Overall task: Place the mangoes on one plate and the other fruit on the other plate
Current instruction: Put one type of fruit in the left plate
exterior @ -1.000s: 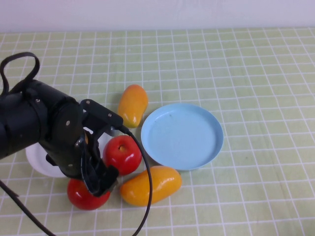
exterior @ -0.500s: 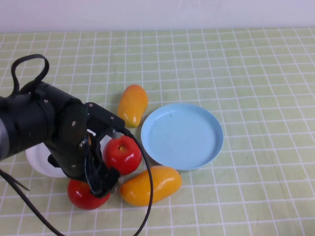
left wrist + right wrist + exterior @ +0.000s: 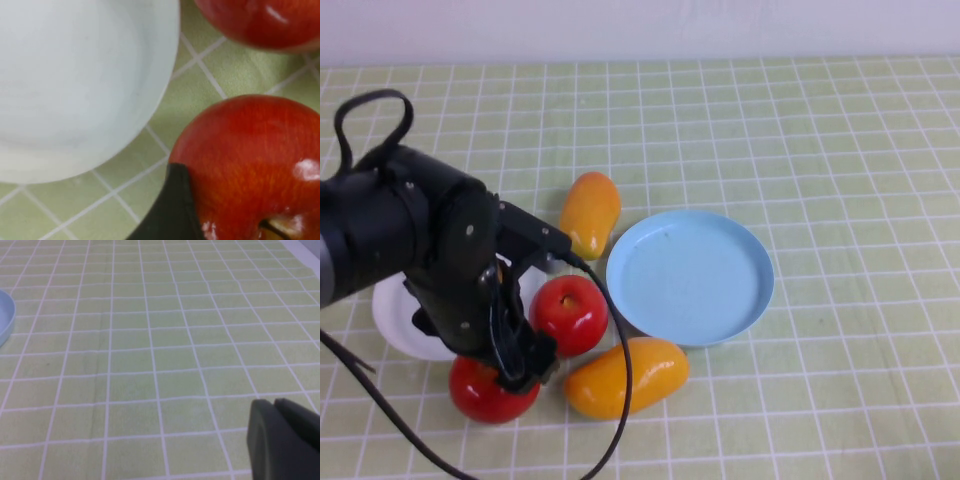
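Observation:
My left gripper (image 3: 510, 365) reaches down over the nearer red apple (image 3: 480, 390), near the table's front left. In the left wrist view one black finger (image 3: 172, 210) presses against this apple (image 3: 250, 165); the jaws are closed around it. A second red apple (image 3: 570, 312) sits just behind, touching nothing of the gripper. The white plate (image 3: 395, 325) lies behind the nearer apple and left of the other, partly under my arm. One mango (image 3: 590, 212) lies behind the light blue plate's (image 3: 690, 275) left rim and another mango (image 3: 625, 376) lies in front of it. My right gripper (image 3: 275, 410) is shut over bare cloth.
A green checked cloth (image 3: 820, 130) covers the whole table. A black cable (image 3: 610, 400) loops from my left arm over the front mango's middle. The blue plate's rim (image 3: 4, 315) shows at the edge of the right wrist view.
My left gripper's jaws have narrowed against the nearer apple. The apple has shifted slightly left. The right gripper has not moved.

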`<state>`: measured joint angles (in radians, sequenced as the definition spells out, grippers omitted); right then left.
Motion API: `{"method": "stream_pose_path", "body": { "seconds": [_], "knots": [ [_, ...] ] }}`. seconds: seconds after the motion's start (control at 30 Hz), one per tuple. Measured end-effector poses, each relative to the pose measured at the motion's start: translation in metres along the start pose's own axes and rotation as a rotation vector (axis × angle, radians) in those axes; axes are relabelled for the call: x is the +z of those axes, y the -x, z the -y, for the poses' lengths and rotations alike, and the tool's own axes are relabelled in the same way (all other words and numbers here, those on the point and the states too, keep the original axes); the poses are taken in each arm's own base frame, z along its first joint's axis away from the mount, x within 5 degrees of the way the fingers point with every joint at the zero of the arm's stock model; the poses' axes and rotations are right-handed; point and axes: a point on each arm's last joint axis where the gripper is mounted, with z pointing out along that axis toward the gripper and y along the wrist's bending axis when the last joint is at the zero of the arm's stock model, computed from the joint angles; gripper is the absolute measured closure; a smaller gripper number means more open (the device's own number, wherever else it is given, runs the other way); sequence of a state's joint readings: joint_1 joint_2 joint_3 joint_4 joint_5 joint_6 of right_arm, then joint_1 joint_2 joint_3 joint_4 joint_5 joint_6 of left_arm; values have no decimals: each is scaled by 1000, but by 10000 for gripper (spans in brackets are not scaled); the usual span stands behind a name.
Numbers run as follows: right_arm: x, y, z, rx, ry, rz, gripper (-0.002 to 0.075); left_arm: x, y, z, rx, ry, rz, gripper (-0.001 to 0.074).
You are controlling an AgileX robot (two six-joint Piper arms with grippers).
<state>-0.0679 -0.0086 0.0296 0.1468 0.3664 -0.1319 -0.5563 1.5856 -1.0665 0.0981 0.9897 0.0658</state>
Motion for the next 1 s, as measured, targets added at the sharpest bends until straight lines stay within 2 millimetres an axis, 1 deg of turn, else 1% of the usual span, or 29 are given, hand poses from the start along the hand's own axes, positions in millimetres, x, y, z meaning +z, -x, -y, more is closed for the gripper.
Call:
{"method": "stream_pose_path", "body": {
  "seconds": [0.07, 0.13, 0.17, 0.23, 0.3, 0.33, 0.43, 0.53, 0.63, 0.7, 0.77, 0.8, 0.9, 1.0],
  "knots": [
    [0, 0, 0, 0, 0, 0, 742, -13, 4, -2, -4, 3, 4, 165],
    [0, 0, 0, 0, 0, 0, 742, -35, 11, -8, -22, 13, 42, 165],
    [0, 0, 0, 0, 0, 0, 742, -43, 15, -14, -40, 20, 69, 165],
    [0, 0, 0, 0, 0, 0, 742, -53, 21, -30, -87, 35, 117, 165],
    [0, 0, 0, 0, 0, 0, 742, -52, 26, -48, -140, 51, 143, 165],
    [0, 0, 0, 0, 0, 0, 742, -49, 28, -58, -167, 57, 144, 165],
    [0, 0, 0, 0, 0, 0, 742, -27, 31, -81, -229, 62, 97, 165],
    [0, 0, 0, 0, 0, 0, 742, -7, 31, -97, -269, 63, 50, 165],
    [0, 0, 0, 0, 0, 0, 742, 3, 32, -103, -280, 65, 38, 164],
    [0, 0, 0, 0, 0, 0, 742, 5, 33, -105, -283, 67, 51, 130],
    [0, 0, 0, 0, 0, 0, 742, 3, 36, -106, -282, 72, 66, 80],
    [0, 0, 0, 0, 0, 0, 742, 1, 37, -106, -282, 75, 74, 69],
    [0, 0, 0, 0, 0, 0, 742, -7, 42, -109, -283, 85, 100, 66],
    [0, 0, 0, 0, 0, 0, 742, -20, 47, -112, -290, 90, 111, 66]
  ]
}}
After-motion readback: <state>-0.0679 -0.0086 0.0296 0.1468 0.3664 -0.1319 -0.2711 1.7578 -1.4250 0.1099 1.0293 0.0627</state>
